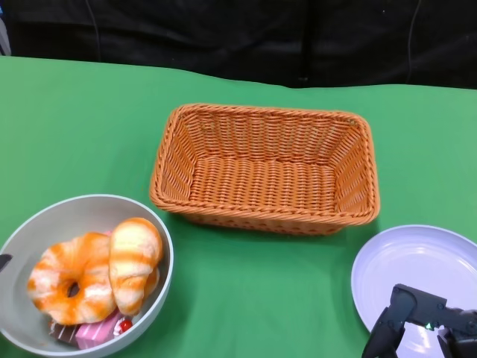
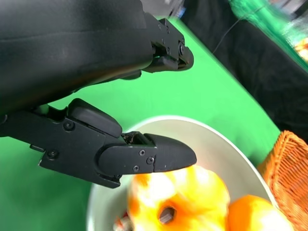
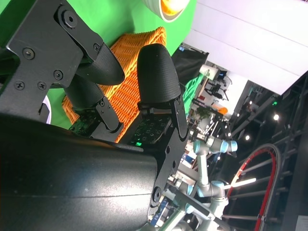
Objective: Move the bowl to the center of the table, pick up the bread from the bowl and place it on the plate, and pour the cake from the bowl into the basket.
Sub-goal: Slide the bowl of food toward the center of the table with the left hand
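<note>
A grey bowl (image 1: 67, 220) sits at the table's near left corner. It holds a ring-shaped orange bread (image 1: 71, 280), a long striped bread (image 1: 134, 261) and a pink cake (image 1: 97, 332) half hidden beneath them. Only a dark tip of my left hand (image 1: 3, 262) shows at the bowl's left rim. In the left wrist view my left hand (image 2: 77, 62) has its fingers apart, and one finger (image 2: 159, 159) lies over the bowl (image 2: 216, 144) just above the ring bread (image 2: 178, 202). My right hand (image 1: 421, 328) hovers over the near edge of the white plate (image 1: 417, 261) and holds nothing.
An empty wicker basket (image 1: 261, 216) stands at the middle of the green table, behind the bowl and the plate. Bare green cloth lies between bowl and plate. A black curtain hangs beyond the far edge.
</note>
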Motion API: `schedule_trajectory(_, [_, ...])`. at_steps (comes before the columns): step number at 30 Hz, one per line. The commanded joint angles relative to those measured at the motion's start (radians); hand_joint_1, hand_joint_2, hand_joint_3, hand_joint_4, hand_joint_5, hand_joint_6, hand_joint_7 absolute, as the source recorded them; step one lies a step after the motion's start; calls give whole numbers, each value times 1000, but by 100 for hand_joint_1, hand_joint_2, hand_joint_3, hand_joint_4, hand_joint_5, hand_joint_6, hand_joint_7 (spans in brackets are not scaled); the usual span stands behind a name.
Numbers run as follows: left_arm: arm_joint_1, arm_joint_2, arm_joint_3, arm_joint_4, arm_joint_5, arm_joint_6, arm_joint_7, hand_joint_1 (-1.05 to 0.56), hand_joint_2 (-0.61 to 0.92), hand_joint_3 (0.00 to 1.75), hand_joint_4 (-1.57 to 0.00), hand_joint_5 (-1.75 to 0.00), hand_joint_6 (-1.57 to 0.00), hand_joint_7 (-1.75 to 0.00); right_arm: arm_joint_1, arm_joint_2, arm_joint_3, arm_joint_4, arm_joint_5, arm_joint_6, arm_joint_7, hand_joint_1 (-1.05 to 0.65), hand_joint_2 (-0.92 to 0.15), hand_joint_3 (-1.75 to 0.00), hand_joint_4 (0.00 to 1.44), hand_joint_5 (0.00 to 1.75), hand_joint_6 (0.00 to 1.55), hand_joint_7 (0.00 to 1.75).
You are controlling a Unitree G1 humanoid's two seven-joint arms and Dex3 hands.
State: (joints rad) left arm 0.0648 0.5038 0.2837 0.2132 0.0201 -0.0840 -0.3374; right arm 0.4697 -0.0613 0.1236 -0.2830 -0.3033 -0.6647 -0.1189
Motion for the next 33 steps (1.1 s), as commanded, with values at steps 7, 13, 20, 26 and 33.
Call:
schedule_trajectory(7, [-46, -14, -20, -158, -202, 531, -94, -55, 92, 68, 0, -2, 0, 0, 13, -5, -7, -7, 15, -10, 7, 3, -14, -173, 96, 173, 91, 143])
schedule_trajectory(13, [-165, -29, 23, -124, -384, 848, -142, -58, 92, 68, 0, 0, 0, 0, 19, -2, -7, -15, 5, -8, 6, 1, -13, -173, 95, 174, 90, 143])
schedule_trajectory(20, [-228, -50, 29, -133, -504, 1042, -143, -58, 92, 75, 0, 0, 0, 0, 27, 4, -2, -34, 5, 10, 10, 1, -12, -174, 95, 174, 91, 143])
schedule_trajectory(26, [-256, -84, 36, -151, -544, 1140, -101, -61, 92, 76, 0, 0, 0, 0, 27, 2, -4, -37, -2, 6, 7, 2, -12, -174, 95, 174, 91, 142])
schedule_trajectory(33, [-268, -124, 28, -195, -570, 1235, -47, -62, 92, 76, 0, 0, 0, 0, 26, 2, -1, -40, 0, 8, 9, 2, -13, -174, 95, 173, 91, 143])
